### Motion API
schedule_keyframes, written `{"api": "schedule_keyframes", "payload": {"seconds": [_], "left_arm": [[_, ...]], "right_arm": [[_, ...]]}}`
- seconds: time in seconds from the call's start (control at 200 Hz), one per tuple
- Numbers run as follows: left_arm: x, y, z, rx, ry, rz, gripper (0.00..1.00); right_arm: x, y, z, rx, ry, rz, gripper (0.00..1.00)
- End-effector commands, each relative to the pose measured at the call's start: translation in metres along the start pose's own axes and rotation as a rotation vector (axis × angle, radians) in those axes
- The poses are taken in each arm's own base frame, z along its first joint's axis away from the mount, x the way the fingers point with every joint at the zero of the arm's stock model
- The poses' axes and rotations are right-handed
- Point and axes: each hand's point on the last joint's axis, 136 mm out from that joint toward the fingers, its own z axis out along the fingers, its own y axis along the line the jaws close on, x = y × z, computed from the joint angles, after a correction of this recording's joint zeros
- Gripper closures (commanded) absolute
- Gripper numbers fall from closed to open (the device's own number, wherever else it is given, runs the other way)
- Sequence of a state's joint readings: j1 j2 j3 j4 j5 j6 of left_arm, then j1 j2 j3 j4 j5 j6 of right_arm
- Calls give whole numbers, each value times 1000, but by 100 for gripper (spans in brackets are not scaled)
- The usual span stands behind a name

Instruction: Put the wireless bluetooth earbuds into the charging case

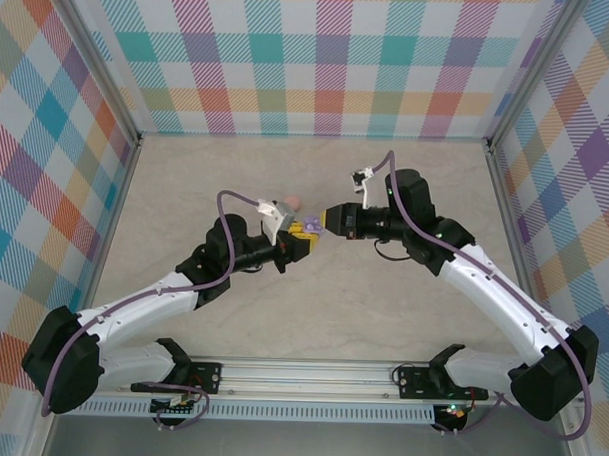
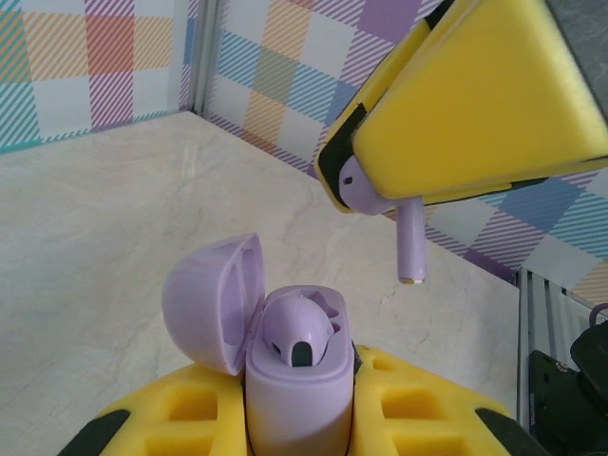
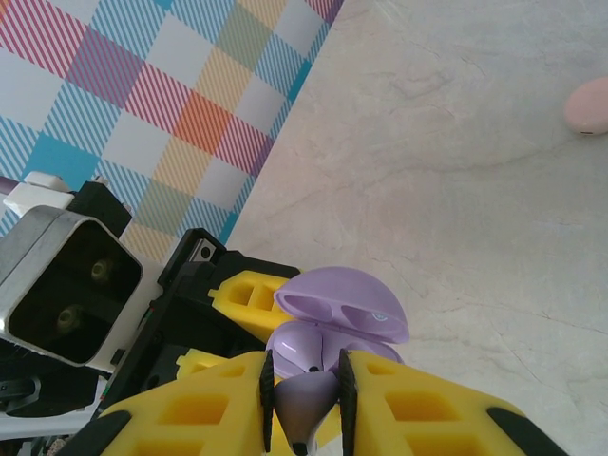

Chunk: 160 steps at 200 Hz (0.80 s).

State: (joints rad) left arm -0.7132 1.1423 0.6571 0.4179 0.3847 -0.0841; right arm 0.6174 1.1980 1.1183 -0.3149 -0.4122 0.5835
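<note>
Right fingers [image 3: 427, 418] pinch a lilac earbud [image 2: 410, 239] close to the open charging case [image 2: 294, 389].

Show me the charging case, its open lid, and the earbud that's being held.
charging case [image 2: 296, 408]: left wrist view, front of its body.
lid [image 2: 198, 304]: left wrist view, its outer shell.
earbud [image 2: 410, 242]: left wrist view, on its stem.
</note>
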Motion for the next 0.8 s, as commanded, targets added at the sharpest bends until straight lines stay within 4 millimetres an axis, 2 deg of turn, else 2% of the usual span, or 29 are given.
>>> {"api": "schedule_keyframes", "payload": {"seconds": [0.0, 0.24, 0.795], "left_arm": [[-17, -16, -2, 54, -50, 50, 93], [-19, -22, -1, 79, -47, 52, 93], [-24, -24, 1, 78, -52, 13, 93]], "right_arm": [[-15, 14, -2, -27, -44, -60, 74], [-15, 13, 2, -26, -37, -51, 74], [-11, 10, 8, -21, -20, -48, 74]]}}
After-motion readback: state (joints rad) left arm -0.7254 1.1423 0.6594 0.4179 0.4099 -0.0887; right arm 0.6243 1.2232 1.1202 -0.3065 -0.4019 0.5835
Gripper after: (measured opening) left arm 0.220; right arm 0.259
